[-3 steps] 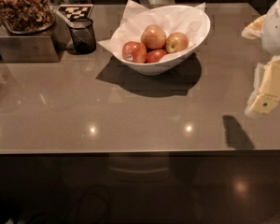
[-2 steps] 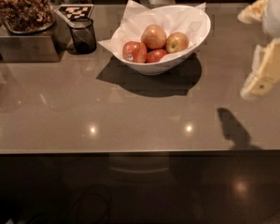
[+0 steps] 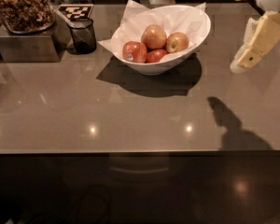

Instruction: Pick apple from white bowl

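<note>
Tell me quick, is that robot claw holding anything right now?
Gripper: right of the white bowl, above the table, holding nothing; fully open.

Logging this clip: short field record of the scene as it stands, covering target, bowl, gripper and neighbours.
target: yellowest apple, right side of the bowl's contents, untouched
bowl: white bowl, paper-lined, on the counter
other fruit: three redder apples, left of the target
gripper: gripper, in the air right of the white bowl, apart from it
nearby: dark cup, left of the bowl
</note>
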You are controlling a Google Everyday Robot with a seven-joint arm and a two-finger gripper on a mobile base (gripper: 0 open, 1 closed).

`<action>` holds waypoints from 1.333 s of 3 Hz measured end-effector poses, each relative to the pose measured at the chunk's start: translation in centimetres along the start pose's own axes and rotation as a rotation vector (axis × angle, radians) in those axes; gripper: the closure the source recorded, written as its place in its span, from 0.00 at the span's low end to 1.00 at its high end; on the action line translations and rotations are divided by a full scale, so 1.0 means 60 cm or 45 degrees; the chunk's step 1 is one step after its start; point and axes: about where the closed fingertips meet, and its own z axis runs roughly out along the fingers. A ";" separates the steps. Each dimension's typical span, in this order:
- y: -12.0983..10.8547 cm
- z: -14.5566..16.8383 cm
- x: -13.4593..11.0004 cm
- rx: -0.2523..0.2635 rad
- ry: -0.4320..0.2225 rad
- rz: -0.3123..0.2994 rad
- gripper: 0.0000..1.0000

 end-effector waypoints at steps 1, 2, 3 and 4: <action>0.000 -0.002 0.004 0.019 -0.016 0.025 0.00; -0.030 0.013 0.007 0.067 -0.124 0.102 0.00; -0.076 0.051 -0.006 0.047 -0.201 0.120 0.00; -0.080 0.050 -0.008 0.053 -0.204 0.117 0.19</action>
